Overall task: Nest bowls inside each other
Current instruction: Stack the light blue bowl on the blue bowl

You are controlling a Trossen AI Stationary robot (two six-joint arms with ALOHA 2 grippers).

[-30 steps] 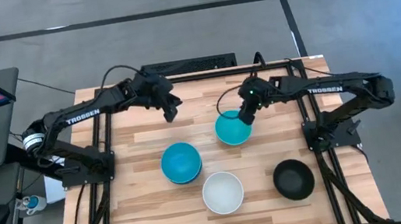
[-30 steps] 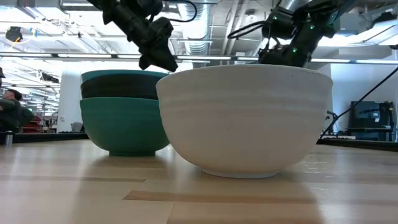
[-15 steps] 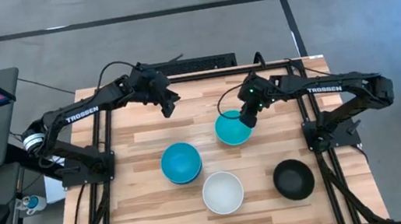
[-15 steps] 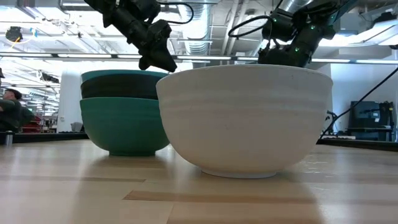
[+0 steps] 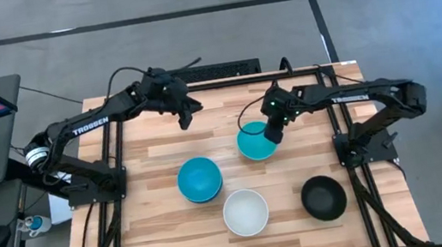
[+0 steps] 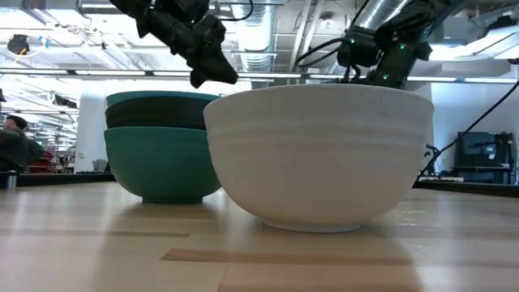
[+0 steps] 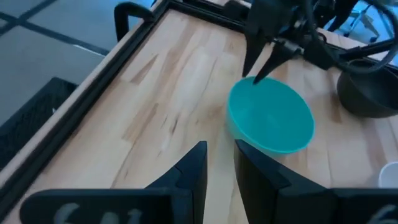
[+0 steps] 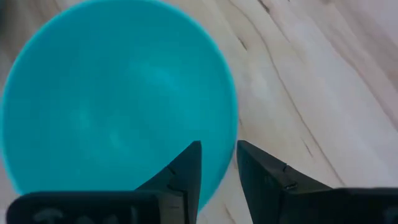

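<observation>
A cyan bowl (image 5: 252, 143) sits far of the table's middle. My right gripper (image 5: 271, 132) is open at its right rim, which also shows in the right wrist view (image 8: 219, 155). A stack of bowls (image 5: 199, 179) stands left of centre; from above its inside is blue. In the low view the stack is a teal bowl (image 6: 162, 162) with a black bowl (image 6: 158, 115) and another nested in it. A white bowl (image 5: 245, 211) and a black bowl (image 5: 323, 196) rest on their bases near the front. My left gripper (image 5: 188, 118) hovers open over the far left of the table, touching nothing. My right gripper is open at the cyan bowl's rim (image 8: 231, 140) on its right side. One finger (image 8: 186, 168) is inside the bowl and the other (image 8: 261, 174) is outside. The fingers come from above, slanting down from the far right. The bowl is still resting on the table.
Black metal frames (image 5: 113, 156) carry the arms along both side edges of the wooden table (image 5: 160, 245). A monitor, keyboard and mouse sit off the table's left. Bare wood lies between the cyan bowl and the far edge. In the low view the white bowl (image 6: 320, 154) hides the cyan one.
My left gripper has drawn back a little toward the table's far edge and risen slightly, away from the stack. My right gripper has come down toward the cyan bowl's rim, and its wrist has shifted slightly toward the left. The bowls have kept their places.
</observation>
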